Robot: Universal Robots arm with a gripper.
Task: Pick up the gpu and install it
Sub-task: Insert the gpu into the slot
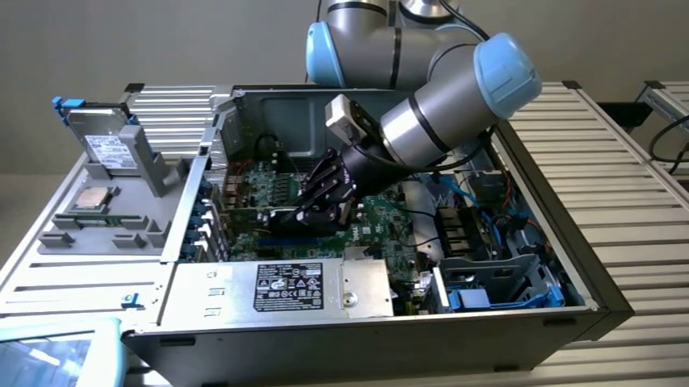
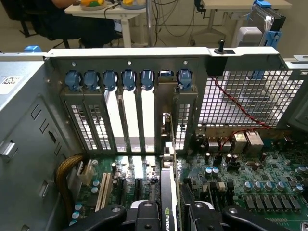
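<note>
- One step is in hand, by my reading: the install, with the pick-up done. The gripper (image 2: 168, 215) is down inside the open computer case (image 1: 544, 193), above the motherboard (image 1: 386, 216).
- The fingers (image 2: 146, 212) are closed on either side of the gpu (image 2: 167, 185), holding it on edge. The wrist view looks along its top edge, where a green logo shows.
- The gpu runs towards the rear wall of the case. Its silver end bracket (image 2: 166, 127) stands in an uncovered opening, between perforated slot covers (image 2: 91, 125) on one side and another cover (image 2: 184, 120) on the other. I cannot tell whether the card's lower edge is already in its slot.
- Seating would call for the card to stay upright and in line with the slot, the bracket sliding flush in its opening, and a straight, even push downwards. A tilt could jam the edge connector.
- In the case are the motherboard, a silver power supply (image 1: 286, 286) with a black label, blue cables (image 1: 447, 197) and a row of blue retaining clips (image 2: 127, 79).
- The grey parts tray (image 1: 64, 242) on the exterior view's left holds an upright hard drive (image 1: 106, 149) and a flat processor chip (image 1: 92, 199).
</note>
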